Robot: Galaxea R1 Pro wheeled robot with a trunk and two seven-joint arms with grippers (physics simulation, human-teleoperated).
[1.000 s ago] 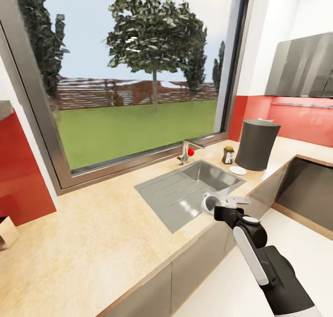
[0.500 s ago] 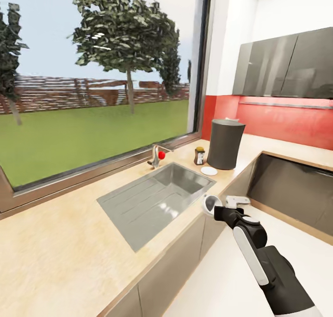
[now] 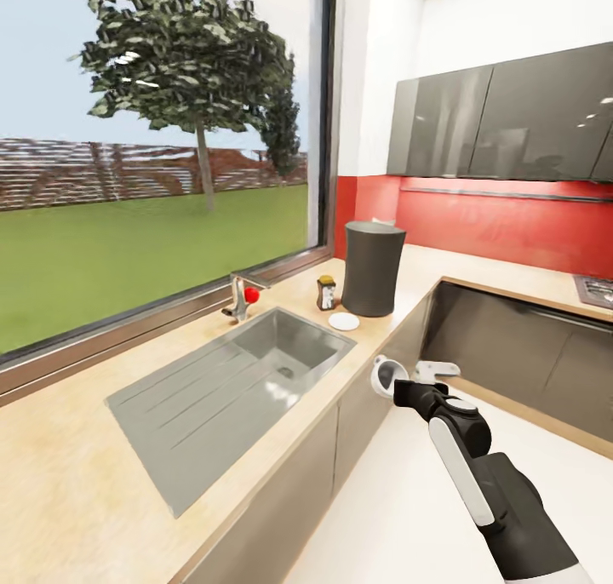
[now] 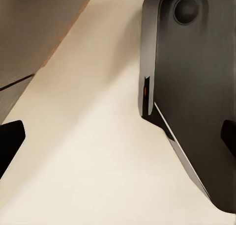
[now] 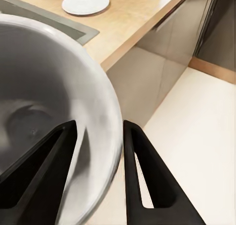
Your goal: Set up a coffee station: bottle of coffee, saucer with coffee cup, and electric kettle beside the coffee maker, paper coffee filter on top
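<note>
Right tool (image 3: 407, 386) clamped on the rim of the coffee cup (image 3: 385, 375), held off the worktop (image 3: 102, 448) edge beside the sink (image 3: 230, 380); saucer (image 3: 344, 321), bottle of coffee (image 3: 325, 293) and coffee maker (image 3: 372, 267) grouped beyond; left tool (image 4: 118, 136) fingers apart.

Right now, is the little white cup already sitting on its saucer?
No. The right gripper holds the coffee cup off the countertop edge, while the saucer lies bare beside the coffee maker.

The sink (image 3: 230, 388) is set in the countertop (image 3: 77, 482) under the window (image 3: 153, 141). The tap (image 3: 241, 296) stands behind the sink. To the right of the sink stands the coffee maker (image 3: 372, 267), with the coffee jar (image 3: 326, 293) just left of it and the saucer (image 3: 344, 321) in front. The cup (image 3: 383, 376), in the right gripper (image 3: 400, 380), is off the counter's front edge.
</note>
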